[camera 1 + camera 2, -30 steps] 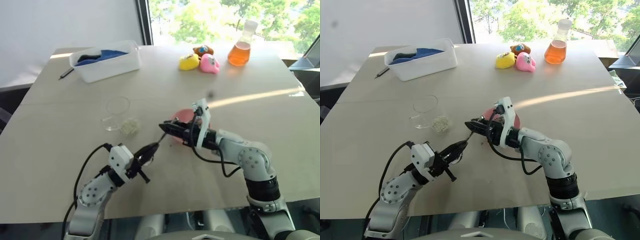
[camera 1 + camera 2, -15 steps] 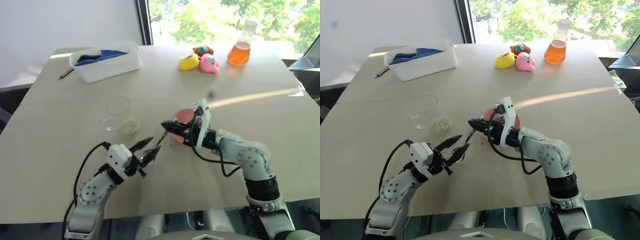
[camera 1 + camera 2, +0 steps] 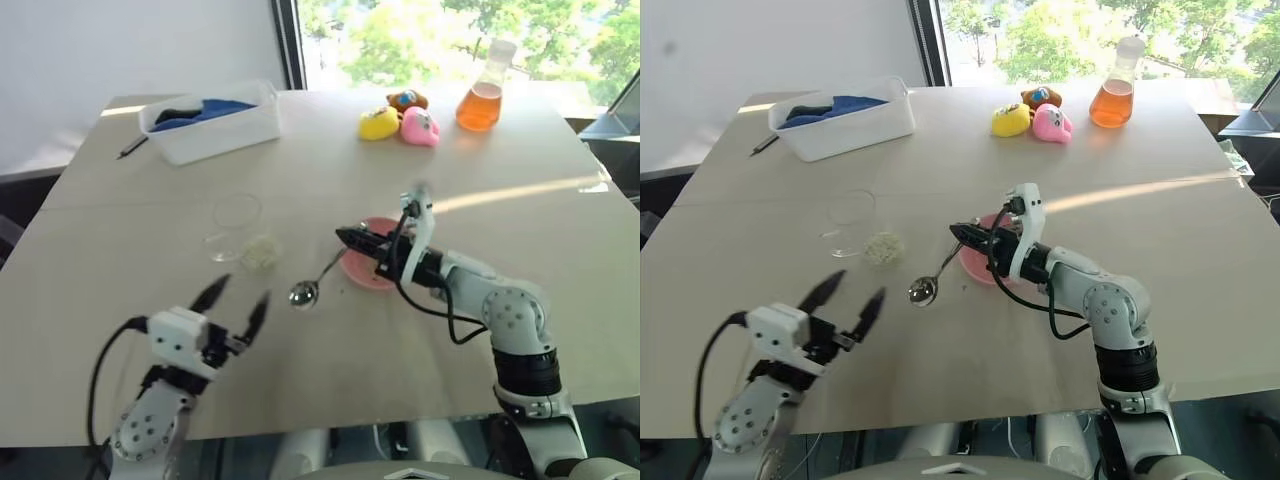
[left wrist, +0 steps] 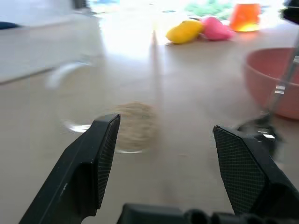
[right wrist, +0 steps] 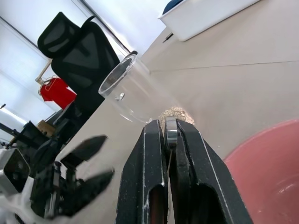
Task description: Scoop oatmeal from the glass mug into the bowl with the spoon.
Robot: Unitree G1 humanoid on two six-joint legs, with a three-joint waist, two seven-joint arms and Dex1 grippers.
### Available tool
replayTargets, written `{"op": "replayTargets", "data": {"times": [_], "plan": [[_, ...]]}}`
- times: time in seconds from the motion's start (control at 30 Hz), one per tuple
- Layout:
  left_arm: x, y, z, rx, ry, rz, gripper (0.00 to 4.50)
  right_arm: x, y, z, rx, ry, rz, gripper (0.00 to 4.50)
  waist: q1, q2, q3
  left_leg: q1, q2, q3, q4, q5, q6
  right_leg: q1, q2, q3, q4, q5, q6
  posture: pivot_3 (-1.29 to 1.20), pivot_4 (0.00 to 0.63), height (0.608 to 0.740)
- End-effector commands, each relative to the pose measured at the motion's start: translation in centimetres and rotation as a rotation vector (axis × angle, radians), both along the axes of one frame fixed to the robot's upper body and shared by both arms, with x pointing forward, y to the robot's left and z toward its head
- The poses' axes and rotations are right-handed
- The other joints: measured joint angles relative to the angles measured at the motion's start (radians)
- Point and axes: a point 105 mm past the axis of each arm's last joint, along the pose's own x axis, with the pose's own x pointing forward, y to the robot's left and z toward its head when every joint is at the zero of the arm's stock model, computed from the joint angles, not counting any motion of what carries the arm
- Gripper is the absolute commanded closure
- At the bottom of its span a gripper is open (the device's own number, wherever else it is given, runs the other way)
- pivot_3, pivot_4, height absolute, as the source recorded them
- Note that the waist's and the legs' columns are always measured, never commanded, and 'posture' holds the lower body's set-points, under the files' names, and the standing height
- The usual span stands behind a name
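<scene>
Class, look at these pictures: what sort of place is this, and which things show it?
Probably an office or lab room: a large pale table by a window onto trees, a black office chair, and a flask of orange liquid.

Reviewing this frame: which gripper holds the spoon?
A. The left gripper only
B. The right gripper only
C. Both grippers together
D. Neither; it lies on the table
B: the right gripper is shut on the handle of the spoon, while the left gripper stands open and apart from it.
</scene>
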Motion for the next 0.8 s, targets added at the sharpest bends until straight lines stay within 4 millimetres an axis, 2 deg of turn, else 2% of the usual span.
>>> {"op": "replayTargets", "data": {"times": [0.03, 0.13, 0.33, 0.47, 0.53, 0.73, 0.77, 0.8], "plan": [[1.3, 2.1, 1.3, 0.031, -0.058, 0.097, 1.01, -0.4, 0.4, 1.8, 0.038, -0.050, 0.037, 4.50, -0.001, 0.000, 0.000, 0.000, 0.000, -0.001, 0.000, 0.000, 0.000, 0.000, 0.001, -0.001, 0.000, 0.000, 0.000, 0.00, 0.150, 0.740], [2.9, 3.2, 1.6, 0.035, -0.074, 0.127, 1.01, -0.4, 0.2, 2.4, 0.037, -0.065, 0.046, 4.50, -0.005, 0.000, 0.000, 0.001, 0.000, 0.000, 0.000, 0.000, 0.000, 0.001, 0.001, 0.000, 0.000, 0.000, 0.000, 0.00, 0.150, 0.740], [5.2, 3.7, 1.2, 0.045, -0.054, 0.074, 1.01, -0.4, -0.3, 3.2, 0.031, -0.083, 0.035, 4.50, -0.007, 0.000, 0.000, 0.000, 0.000, 0.000, 0.000, 0.000, -0.001, 0.000, 0.001, -0.002, 0.000, 0.000, 0.000, 0.00, 0.150, 0.740], [6.0, 4.5, 1.6, 0.051, -0.071, 0.089, 1.01, -0.5, -0.5, 3.5, 0.031, -0.090, 0.028, 4.50, -0.006, 0.000, 0.000, -0.002, 0.000, 0.000, 0.000, 0.001, -0.002, -0.003, 0.001, 0.000, 0.000, 0.000, 0.000, 0.00, 0.150, 0.740], [6.1, 4.6, 1.7, 0.056, -0.077, 0.086, 1.01, -0.6, -0.6, 3.8, 0.033, -0.096, 0.025, 4.50, -0.006, 0.000, 0.000, -0.009, -0.001, 0.000, 0.000, 0.001, -0.003, -0.009, -0.001, 0.000, 0.001, 0.000, 0.000, 0.00, 0.150, 0.740], [6.5, 4.4, 1.8, 0.057, -0.083, 0.058, 1.01, -0.5, -0.8, 3.9, 0.029, -0.096, 0.009, 4.50, -0.006, 0.000, 0.000, -0.010, -0.001, 0.000, 0.001, 0.002, -0.004, -0.010, -0.001, 0.000, 0.001, 0.000, 0.000, 0.00, 0.150, 0.740], [6.6, 4.3, 1.9, 0.058, -0.084, 0.053, 1.52, -0.5, -0.9, 3.8, 0.028, -0.094, 0.008, 4.50, -0.006, 0.000, 0.000, -0.010, -0.001, 0.000, 0.000, 0.002, -0.004, -0.010, -0.002, 0.000, 0.001, 0.000, 0.000, 0.00, 0.150, 0.740], [6.8, 4.2, 2.0, 0.055, -0.087, 0.048, 1.78, -0.5, -0.9, 3.7, 0.028, -0.093, 0.007, 4.50, -0.006, 0.000, 0.000, -0.010, -0.001, 0.000, 0.000, 0.002, -0.003, -0.011, -0.002, 0.000, 0.002, 0.000, 0.000, 0.00, 0.150, 0.740]]}}
